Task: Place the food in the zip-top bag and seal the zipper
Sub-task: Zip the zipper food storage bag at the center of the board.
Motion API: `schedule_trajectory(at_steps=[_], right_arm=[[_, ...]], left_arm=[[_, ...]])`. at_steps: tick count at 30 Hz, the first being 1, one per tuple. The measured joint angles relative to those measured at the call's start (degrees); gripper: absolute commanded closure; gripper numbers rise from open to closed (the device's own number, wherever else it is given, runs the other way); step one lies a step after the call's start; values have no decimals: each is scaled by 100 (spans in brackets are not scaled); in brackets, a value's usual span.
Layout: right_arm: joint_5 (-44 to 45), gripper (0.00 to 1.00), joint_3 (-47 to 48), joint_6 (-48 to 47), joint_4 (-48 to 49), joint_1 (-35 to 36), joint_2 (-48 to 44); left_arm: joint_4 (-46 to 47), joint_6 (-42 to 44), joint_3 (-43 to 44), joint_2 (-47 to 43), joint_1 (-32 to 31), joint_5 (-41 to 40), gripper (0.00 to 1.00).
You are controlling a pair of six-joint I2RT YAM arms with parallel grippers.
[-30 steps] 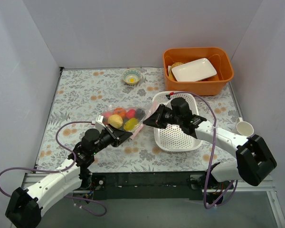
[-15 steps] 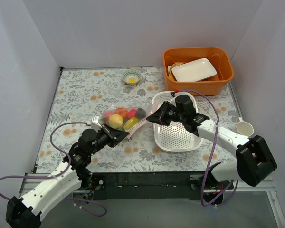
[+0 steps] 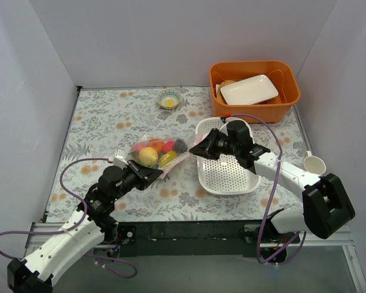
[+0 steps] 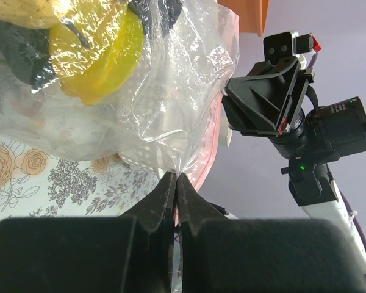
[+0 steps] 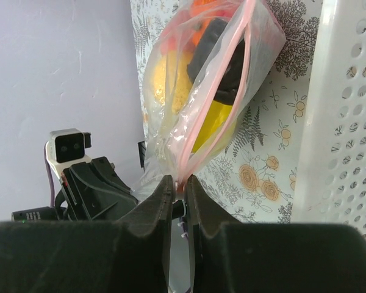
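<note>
While two hands (image 4: 175, 178) (image 5: 179, 181) pinch one bag (image 4: 171, 110), two yellow fruits (image 3: 148, 155) (image 3: 168, 160) show.

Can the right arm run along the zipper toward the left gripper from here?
Probably yes. The right gripper is shut on one end of the zipper, the left gripper pinches the zip-top bag at the other, and nothing blocks the strip between; the food bulging beneath might snag.
</note>
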Motion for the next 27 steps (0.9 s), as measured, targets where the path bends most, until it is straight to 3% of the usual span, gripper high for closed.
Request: schedule_trajectory(at_steps=[27], right_arm=[[-96,98,341,-413,-133,-448,328]], left_arm=[[-789,0,339,-184,0,-269,100]])
